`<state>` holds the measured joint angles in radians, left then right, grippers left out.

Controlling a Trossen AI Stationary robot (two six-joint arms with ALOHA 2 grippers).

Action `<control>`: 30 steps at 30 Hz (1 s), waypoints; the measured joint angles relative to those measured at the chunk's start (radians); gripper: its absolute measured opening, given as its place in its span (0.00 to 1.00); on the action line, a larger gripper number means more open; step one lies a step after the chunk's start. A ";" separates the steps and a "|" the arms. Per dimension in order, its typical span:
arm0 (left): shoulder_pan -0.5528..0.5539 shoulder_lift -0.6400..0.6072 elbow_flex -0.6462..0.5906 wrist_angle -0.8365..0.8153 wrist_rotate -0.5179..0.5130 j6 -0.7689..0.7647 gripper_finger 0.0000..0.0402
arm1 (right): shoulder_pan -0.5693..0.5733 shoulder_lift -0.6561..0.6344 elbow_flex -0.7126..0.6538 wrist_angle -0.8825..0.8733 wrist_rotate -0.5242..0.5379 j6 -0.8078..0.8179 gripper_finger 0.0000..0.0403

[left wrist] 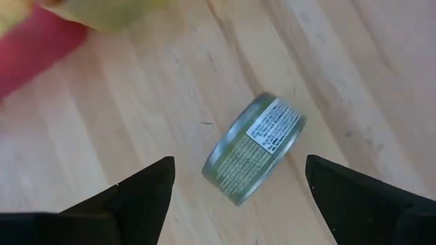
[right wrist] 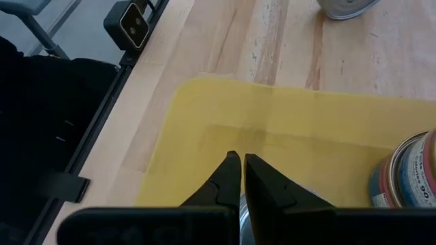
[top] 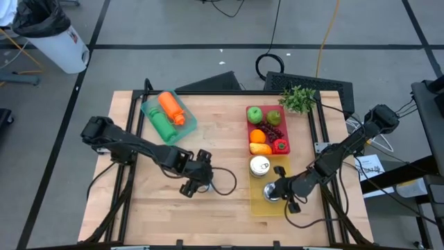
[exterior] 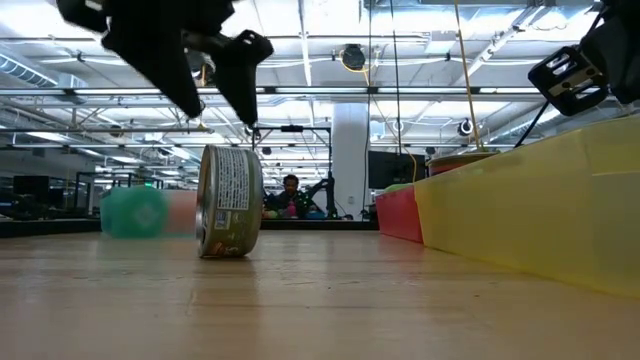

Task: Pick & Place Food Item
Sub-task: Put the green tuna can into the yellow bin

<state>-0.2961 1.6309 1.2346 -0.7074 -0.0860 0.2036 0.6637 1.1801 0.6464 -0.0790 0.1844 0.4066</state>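
While on its rim, can (left wrist: 253, 158) below spread left hand (left wrist: 238, 197) fingers; shut right hand (right wrist: 242, 178) over yellow tray (right wrist: 286, 129).

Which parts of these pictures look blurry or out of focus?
Left wrist view: the red and yellow-green shapes in the corner are smeared, while the can is fairly sharp. Low view: the teal and orange things behind the can are soft, and so is the nearby yellow tray wall.
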 joint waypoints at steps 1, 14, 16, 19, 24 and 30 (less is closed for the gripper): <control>0.000 0.015 0.000 0.001 0.000 0.010 0.83 | -0.003 0.000 0.000 0.001 0.000 0.000 0.02; 0.001 0.180 0.000 0.066 -0.034 0.041 0.72 | -0.029 0.000 0.000 -0.001 -0.002 0.000 0.02; 0.001 0.185 0.000 0.050 -0.019 0.051 0.69 | -0.029 0.000 0.000 0.000 -0.002 0.003 0.02; 0.001 0.183 0.000 0.046 0.013 0.046 0.60 | -0.029 0.000 0.000 -0.001 -0.002 0.004 0.02; -0.001 0.169 0.001 0.091 0.034 -0.064 0.38 | -0.031 -0.030 0.000 -0.043 -0.005 -0.032 0.02; 0.024 0.171 0.080 0.132 0.095 -0.310 0.34 | -0.058 -0.170 0.000 -0.120 -0.002 -0.063 0.02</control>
<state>-0.2717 1.8023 1.3151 -0.5752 0.0091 -0.1063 0.6061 1.0101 0.6460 -0.1993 0.1824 0.3438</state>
